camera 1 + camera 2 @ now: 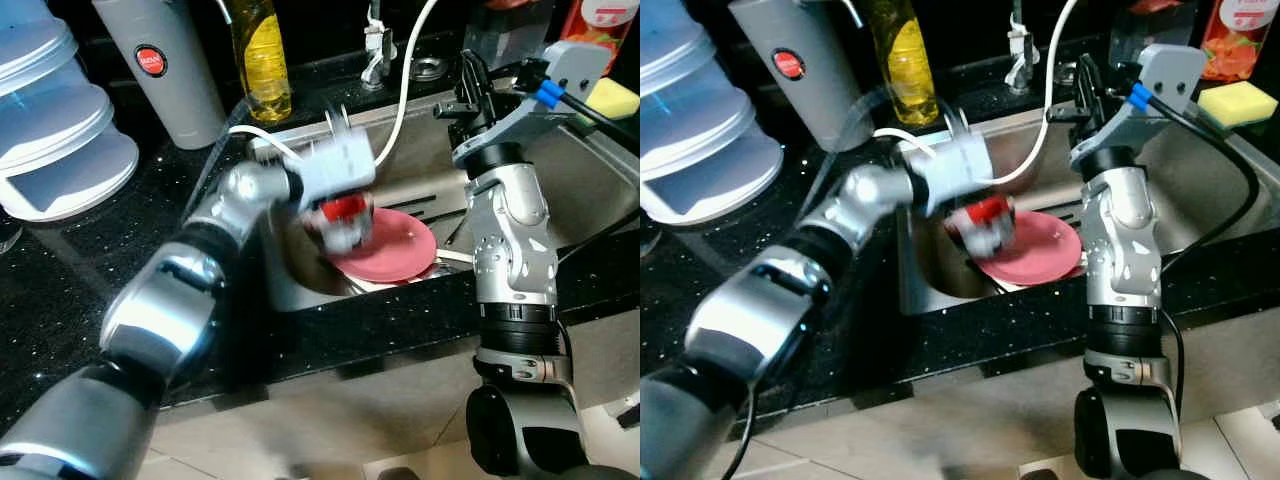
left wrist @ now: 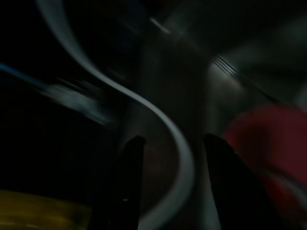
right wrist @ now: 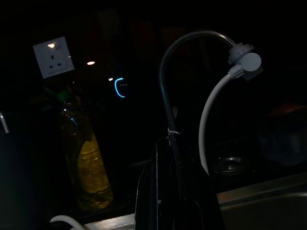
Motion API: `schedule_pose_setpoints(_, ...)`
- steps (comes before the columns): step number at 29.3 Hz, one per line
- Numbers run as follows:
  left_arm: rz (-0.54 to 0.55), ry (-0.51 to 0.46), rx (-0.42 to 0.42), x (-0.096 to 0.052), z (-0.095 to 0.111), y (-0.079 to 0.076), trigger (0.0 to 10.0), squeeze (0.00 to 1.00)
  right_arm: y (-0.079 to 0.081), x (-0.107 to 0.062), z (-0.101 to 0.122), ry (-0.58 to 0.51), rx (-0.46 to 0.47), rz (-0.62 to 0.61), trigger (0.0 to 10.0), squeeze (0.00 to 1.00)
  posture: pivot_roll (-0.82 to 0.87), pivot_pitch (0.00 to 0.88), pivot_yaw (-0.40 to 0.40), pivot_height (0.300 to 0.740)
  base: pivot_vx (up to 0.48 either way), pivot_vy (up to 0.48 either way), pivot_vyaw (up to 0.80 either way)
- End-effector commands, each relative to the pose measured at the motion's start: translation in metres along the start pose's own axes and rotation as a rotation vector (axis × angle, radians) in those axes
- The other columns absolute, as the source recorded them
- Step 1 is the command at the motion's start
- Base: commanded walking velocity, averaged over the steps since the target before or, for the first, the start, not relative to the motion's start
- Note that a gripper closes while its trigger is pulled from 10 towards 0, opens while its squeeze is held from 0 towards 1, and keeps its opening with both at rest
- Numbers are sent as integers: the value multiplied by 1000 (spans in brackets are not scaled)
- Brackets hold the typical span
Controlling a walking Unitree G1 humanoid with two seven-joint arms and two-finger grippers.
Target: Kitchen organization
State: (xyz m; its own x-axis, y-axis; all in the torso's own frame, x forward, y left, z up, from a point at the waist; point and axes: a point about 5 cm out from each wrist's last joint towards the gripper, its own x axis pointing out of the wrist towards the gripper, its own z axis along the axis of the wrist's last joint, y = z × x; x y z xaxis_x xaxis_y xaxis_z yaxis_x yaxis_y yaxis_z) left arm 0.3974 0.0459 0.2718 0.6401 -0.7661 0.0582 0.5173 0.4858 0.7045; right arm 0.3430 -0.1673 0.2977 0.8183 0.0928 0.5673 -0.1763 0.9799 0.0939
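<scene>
A pink plate (image 1: 400,245) lies in the steel sink (image 1: 590,190). My left arm reaches out above the sink and is blurred by motion. My left gripper (image 2: 170,143) is open above the back left of the sink, fingers apart with nothing held; the white hose (image 2: 158,115) runs past beyond them. My right gripper (image 1: 470,85) is raised at the back of the sink near the tap (image 3: 168,72). Its fingers (image 3: 172,191) look pressed together with nothing in them.
On the black counter stand a yellow bottle (image 1: 262,55), a grey flask (image 1: 170,70) and a stack of pale blue containers (image 1: 50,120). A yellow sponge (image 1: 612,97) rests at the sink's far right corner. The white hose (image 1: 405,90) hangs from the tap into the sink.
</scene>
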Motion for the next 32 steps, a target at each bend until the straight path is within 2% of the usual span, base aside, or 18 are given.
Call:
schedule_pose_setpoints(1, 113, -45, -39, -11, 2, 22, 10000, 0, 7, 0, -1, 6, 13, 23, 10000, 0, -99, 0, 143, 740, 0, 0, 0)
schedule_pose_setpoints(3, 128, -109, -84, -20, 6, 30, 10000, 0, 9, 2, -2, 13, 21, 34, 10000, 0, -78, 0, 123, 740, 0, 0, 0)
schedule_pose_setpoints(8, 214, -142, -85, -32, 6, 39, 10000, 0, 13, 3, -4, 22, 30, 51, 10000, 0, -66, 0, 113, 740, 0, 0, 0)
schedule_pose_setpoints(10, 490, -107, -117, -54, -4, 59, 10000, 0, 17, 5, -6, 27, 44, 66, 10000, 0, -51, 0, 97, 740, 0, 0, 0)
schedule_pose_setpoints(12, 490, -107, -117, -54, -4, 59, 10000, 0, 17, 5, -6, 27, 44, 66, 10000, 0, -51, 0, 97, 740, 0, 0, 0)
schedule_pose_setpoints(13, 598, -92, -151, -66, -12, 62, 10000, 0, 19, 5, -7, 30, 50, 73, 10000, 0, -48, 0, 92, 740, 0, 0, 0)
schedule_pose_setpoints(14, 718, -69, -193, -83, -23, 57, 10000, 0, 21, 5, -8, 38, 56, 83, 10000, 0, -40, 0, 81, 740, 0, 0, 0)
schedule_pose_setpoints(15, 718, -69, -193, -83, -23, 57, 10000, 0, 21, 5, -8, 38, 56, 83, 10000, 0, -40, 0, 81, 740, 0, 0, 0)
schedule_pose_setpoints(17, 873, -15, -211, -112, -39, 36, 10000, 0, 26, 4, -13, 57, 70, 104, 10000, 0, -17, 5, 62, 740, 0, 0, 0)
schedule_pose_setpoints(18, 873, -15, -211, -112, -39, 36, 10000, 0, 26, 4, -13, 57, 70, 104, 10000, 0, -17, 5, 62, 740, 0, 0, 0)
schedule_pose_setpoints(19, 924, 21, -209, -126, -44, 24, 10000, 0, 31, 3, -16, 70, 82, 117, 10000, 0, -7, 9, 58, 740, 0, 0, 0)
schedule_pose_setpoints(21, 967, 67, -205, -141, -47, 11, 10000, 0, 37, 1, -21, 86, 97, 134, 10000, 0, 5, 11, 54, 740, 0, 0, 0)
schedule_pose_setpoints(22, 967, 67, -205, -141, -47, 11, 10000, 0, 37, 1, -21, 86, 97, 134, 10000, 0, 5, 11, 54, 740, 0, 0, 0)
schedule_pose_setpoints(24, 1003, 133, -244, -155, -51, -1, 10000, 0, 46, -3, -27, 106, 119, 152, 10000, 0, 29, 15, 53, 740, 0, 0, 0)
schedule_pose_setpoints(29, 1016, 179, -262, -164, -51, -10, 10000, 0, 52, -7, -31, 118, 130, 168, 10000, 0, 40, 16, 57, 740, 0, 0, 0)
schedule_pose_setpoints(30, 1038, 236, -269, -175, -49, -16, 10000, 0, 58, -12, -35, 131, 149, 178, 10000, 0, 52, 12, 62, 740, 0, 0, 0)
schedule_pose_setpoints(32, 1043, 260, -267, -179, -49, -19, 10000, 0, 60, -14, -36, 135, 159, 180, 10000, 0, 55, 12, 64, 740, 0, 0, 0)
